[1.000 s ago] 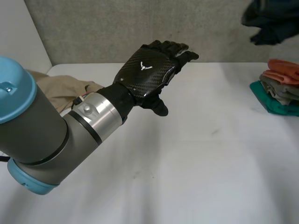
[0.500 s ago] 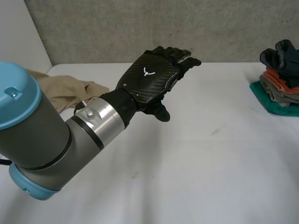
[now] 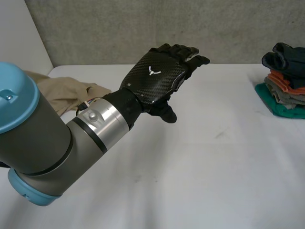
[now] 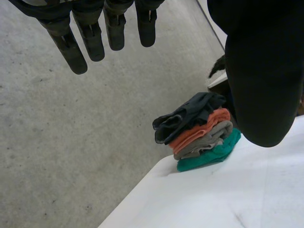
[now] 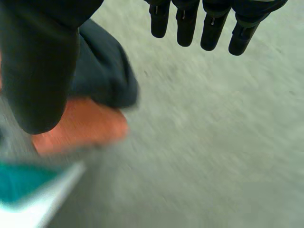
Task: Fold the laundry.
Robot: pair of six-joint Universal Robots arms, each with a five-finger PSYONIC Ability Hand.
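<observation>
My left hand [image 3: 155, 78] hangs open and empty mid-frame; the crumpled beige garment [image 3: 62, 93] lies at frame's left, behind its wrist.

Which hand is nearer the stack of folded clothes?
Right. The right hand is open just beside the stack of folded clothes; the left hand hovers open over the middle of the table, well away from it.

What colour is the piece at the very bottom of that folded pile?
The bottom piece is teal green, clearest in the left wrist view.
</observation>
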